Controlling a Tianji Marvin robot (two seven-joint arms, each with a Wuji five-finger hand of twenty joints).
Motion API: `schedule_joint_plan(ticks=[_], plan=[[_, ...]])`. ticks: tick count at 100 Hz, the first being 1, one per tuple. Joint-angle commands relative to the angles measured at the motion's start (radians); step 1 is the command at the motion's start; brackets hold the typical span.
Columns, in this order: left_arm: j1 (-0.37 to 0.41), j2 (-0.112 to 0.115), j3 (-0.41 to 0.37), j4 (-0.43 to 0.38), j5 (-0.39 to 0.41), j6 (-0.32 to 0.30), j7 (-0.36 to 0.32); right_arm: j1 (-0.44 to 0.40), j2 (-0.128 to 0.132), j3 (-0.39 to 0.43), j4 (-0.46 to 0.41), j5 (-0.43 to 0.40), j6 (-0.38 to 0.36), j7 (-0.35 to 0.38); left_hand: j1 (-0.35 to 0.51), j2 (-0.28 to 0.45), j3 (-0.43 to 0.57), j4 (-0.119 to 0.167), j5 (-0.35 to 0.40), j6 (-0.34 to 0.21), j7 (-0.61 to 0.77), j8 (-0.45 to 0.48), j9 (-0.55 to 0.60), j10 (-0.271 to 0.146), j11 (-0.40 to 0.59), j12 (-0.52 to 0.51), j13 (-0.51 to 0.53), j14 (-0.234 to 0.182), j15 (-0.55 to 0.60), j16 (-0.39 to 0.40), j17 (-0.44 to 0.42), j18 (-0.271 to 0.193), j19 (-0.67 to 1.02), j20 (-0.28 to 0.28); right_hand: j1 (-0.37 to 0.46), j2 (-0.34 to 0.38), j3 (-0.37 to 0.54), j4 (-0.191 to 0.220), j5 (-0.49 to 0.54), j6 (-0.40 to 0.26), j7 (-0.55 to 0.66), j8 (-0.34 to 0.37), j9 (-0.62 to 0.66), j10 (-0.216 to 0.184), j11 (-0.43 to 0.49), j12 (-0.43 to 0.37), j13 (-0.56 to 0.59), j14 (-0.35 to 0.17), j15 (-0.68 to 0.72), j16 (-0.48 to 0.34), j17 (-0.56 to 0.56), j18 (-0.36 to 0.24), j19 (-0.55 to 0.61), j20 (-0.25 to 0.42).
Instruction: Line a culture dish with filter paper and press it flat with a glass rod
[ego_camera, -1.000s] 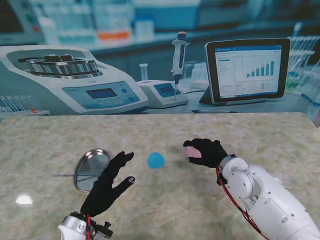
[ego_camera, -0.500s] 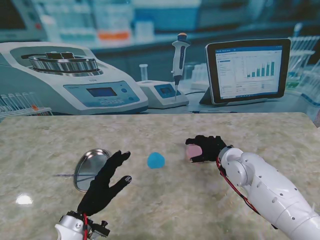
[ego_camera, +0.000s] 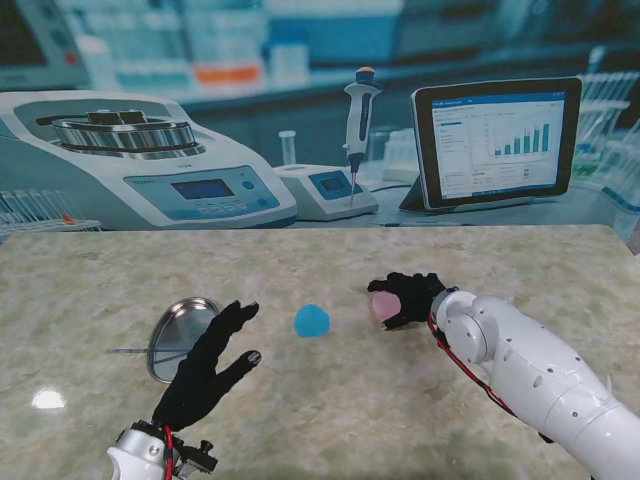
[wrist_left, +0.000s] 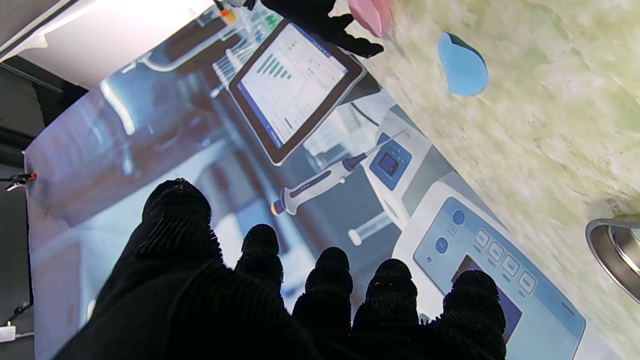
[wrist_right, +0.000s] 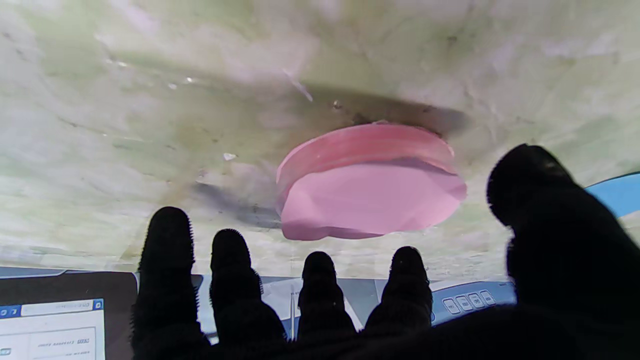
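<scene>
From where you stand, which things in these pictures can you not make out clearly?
- Pink paper: stand view, right hand covers part of its edge; touching or not, cannot tell. Wrist view shows fingers apart near it.
- Dish: stand view, left hand overlaps its near edge; in the left wrist view the frame edge cuts it off.
- Glass rod: stand view, a thin faint line beside the dish, too small to be sure.

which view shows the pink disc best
The right wrist view: the pink disc fills the middle, unobstructed beyond the right hand's fingers. The stand view shows most of it, between the right hand's thumb and fingers; the left wrist view clips it at the edge.
</scene>
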Motion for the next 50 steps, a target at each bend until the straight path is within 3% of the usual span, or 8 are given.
schedule_joint_plan(ticks=[1,12,50], plan=[[0.006,0.002,0.0,-0.005,-0.001,0.006,-0.006,-0.005,-0.012,-0.006,0.021,0.003,-0.004,-0.039,0.015,0.041,-0.026,0.03,-0.013,-0.019,0.025,0.015,-0.02,-0.032,-0.007,0.015,-0.026,-0.038,-0.011,0.002,-0.001,-0.032,-0.054,-0.04,0.018,-0.046,0.061,-0.011,-0.016,0.001,0.039,0.053,-0.033,0.023,0.019,0.033,0.02,0.0,0.041,0.003,0.017,0.029,0.023,-0.006],[0.005,0.002,0.0,-0.006,-0.001,0.009,-0.007,-0.001,-0.01,-0.012,0.02,0.009,-0.014,-0.027,0.016,0.04,-0.026,0.03,-0.012,-0.019,0.027,0.016,-0.02,-0.032,-0.007,0.017,-0.026,-0.037,-0.011,0.003,-0.001,-0.033,-0.054,-0.039,-0.028,-0.073,0.144,-0.029,-0.022,-0.011,0.061,0.082,-0.026,0.023,0.041,0.025,0.017,0.004,0.049,0.004,0.019,0.03,0.029,-0.01],[0.005,0.002,0.0,-0.005,0.0,0.009,-0.009,0.02,-0.009,-0.051,0.031,0.008,-0.013,-0.014,0.017,0.04,-0.026,0.03,-0.013,-0.021,0.035,0.02,-0.019,-0.033,-0.007,0.019,-0.026,-0.037,-0.011,0.003,-0.001,-0.033,-0.054,-0.039,-0.018,-0.1,0.198,-0.036,-0.034,-0.015,0.102,0.135,-0.02,0.026,0.087,0.016,0.032,0.008,0.066,0.013,0.039,0.022,0.054,-0.003]])
